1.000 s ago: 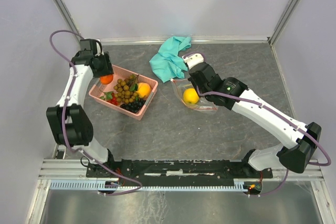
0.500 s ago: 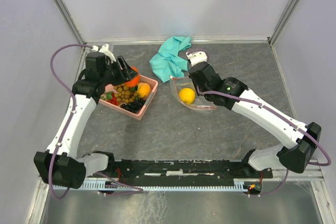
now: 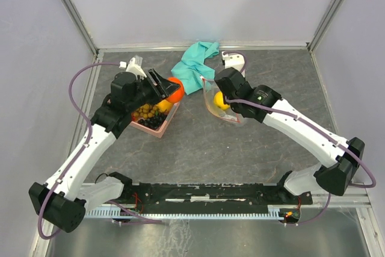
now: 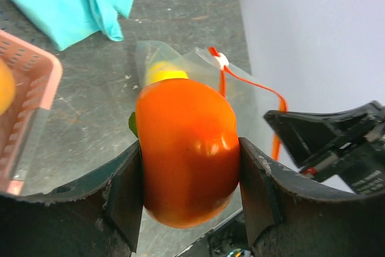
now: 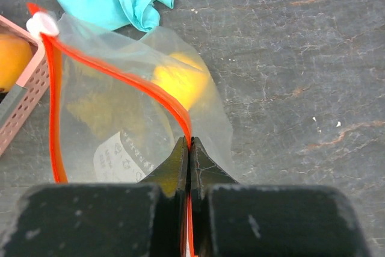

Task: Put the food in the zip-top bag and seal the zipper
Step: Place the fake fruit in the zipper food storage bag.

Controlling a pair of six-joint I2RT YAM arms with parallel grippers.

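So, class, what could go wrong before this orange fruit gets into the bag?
The right claw pinches the zipper at one spot, so the mouth of the zip-top bag may sag and the orange fruit could catch its rim.
The round fruit fills the left claw; it might slip out.
The yellow fruit inside may block entry.

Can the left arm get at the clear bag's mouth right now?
Probably yes: the right arm has its jaws holding the zipper up, the zip-top bag gapes, and nothing stands between.

Illegible print on zip-top bag [image 5: 123, 112]
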